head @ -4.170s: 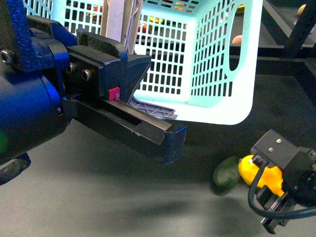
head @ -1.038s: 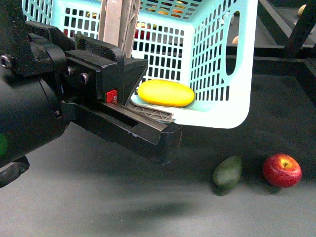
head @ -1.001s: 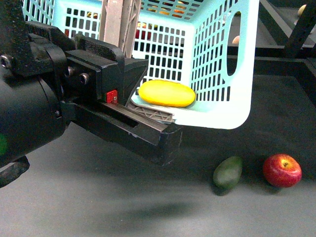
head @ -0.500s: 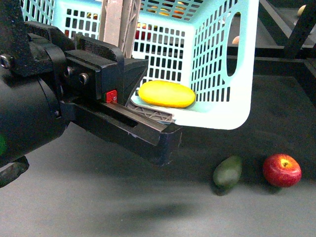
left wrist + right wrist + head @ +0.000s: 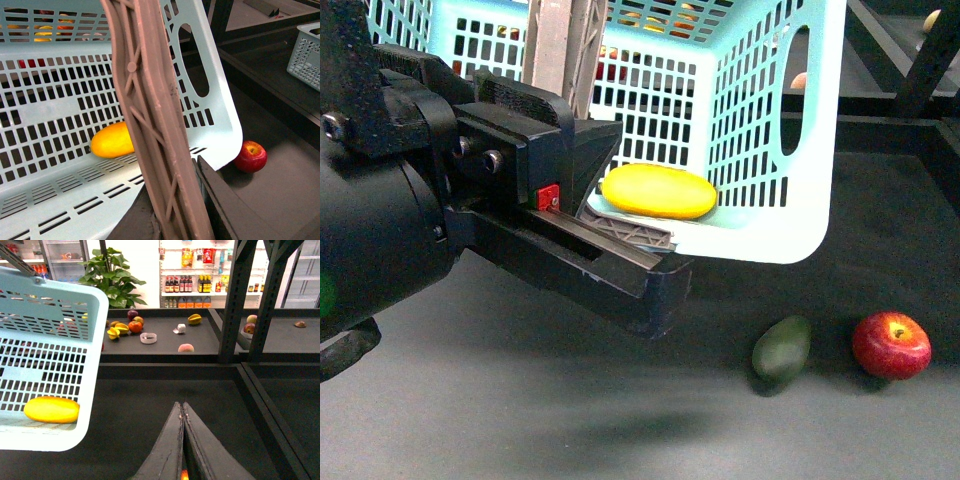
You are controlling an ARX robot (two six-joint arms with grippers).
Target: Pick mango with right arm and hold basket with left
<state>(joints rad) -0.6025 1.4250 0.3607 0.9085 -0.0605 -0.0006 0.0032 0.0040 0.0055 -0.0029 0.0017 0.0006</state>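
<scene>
The yellow mango (image 5: 658, 192) lies on the floor of the aqua basket (image 5: 802, 236), near its front wall. My left gripper (image 5: 658, 282), blue-black with a red tag, fills the left of the front view and is shut on the basket's grey-brown handle (image 5: 558, 45), holding the basket tilted above the table. In the left wrist view the handle (image 5: 156, 125) runs between the dark fingers, with the mango (image 5: 112, 141) behind it. My right gripper (image 5: 182, 410) is shut on nothing, over dark table to the right of the basket (image 5: 95, 340) and the mango (image 5: 51, 410). It is out of the front view.
A dark green fruit (image 5: 781, 350) and a red apple (image 5: 891, 345) rest on the dark table below the basket's right corner. Black frame posts (image 5: 235, 300) stand behind, with a shelf of mixed fruit (image 5: 129, 327) beyond. A small grey lattice bin (image 5: 305, 50) sits at the far right.
Four seconds ago my right gripper held the mango low beside the green fruit. Now the mango lies in the basket and that gripper has left the front view. Over the last second hardly anything moved.
</scene>
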